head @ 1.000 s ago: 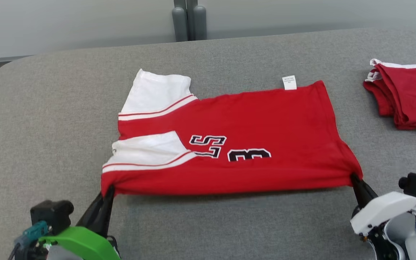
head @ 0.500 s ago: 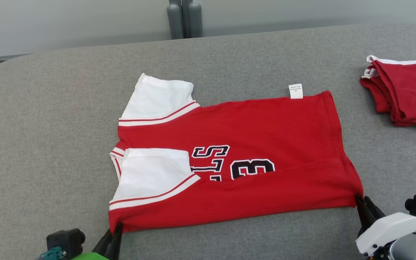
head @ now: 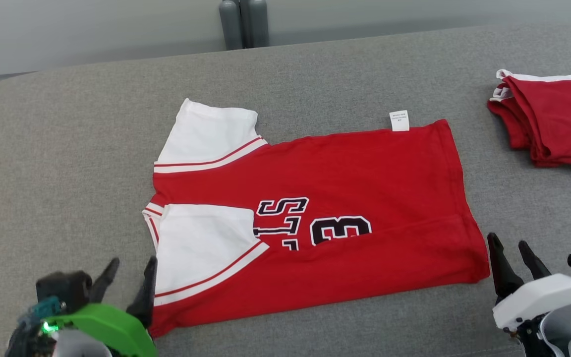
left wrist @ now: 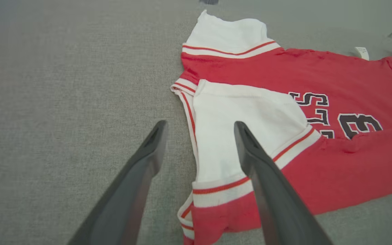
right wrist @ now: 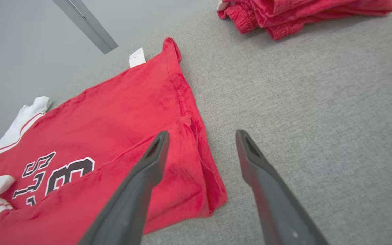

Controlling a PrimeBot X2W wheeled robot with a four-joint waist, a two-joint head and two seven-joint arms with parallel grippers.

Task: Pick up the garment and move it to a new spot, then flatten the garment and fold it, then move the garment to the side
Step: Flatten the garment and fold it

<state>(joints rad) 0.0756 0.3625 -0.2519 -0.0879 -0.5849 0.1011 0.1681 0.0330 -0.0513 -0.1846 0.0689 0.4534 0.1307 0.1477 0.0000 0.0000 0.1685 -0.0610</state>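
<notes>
The garment (head: 355, 183) is a red jersey with white sleeves and black lettering, lying flat on the grey table with its near side folded over. Its near white sleeve (left wrist: 247, 115) lies on top of the red body, and a white tag (head: 399, 120) sticks out at the far edge. My left gripper (head: 130, 270) stands open just off the near left corner, one finger over the sleeve edge in the left wrist view. My right gripper (head: 512, 250) is open beside the near right hem corner (right wrist: 213, 200), holding nothing.
A folded pile of red clothes (head: 548, 121) lies at the table's far right, also seen as a red heap (right wrist: 291, 13) in the right wrist view. Grey table surface (head: 67, 163) stretches bare to the left. Grey posts (head: 243, 22) stand behind the far edge.
Both grippers have opened and let go of the garment's near corners, which now rest on the table. The folded near edge settled flat. The head view shifted slightly.
</notes>
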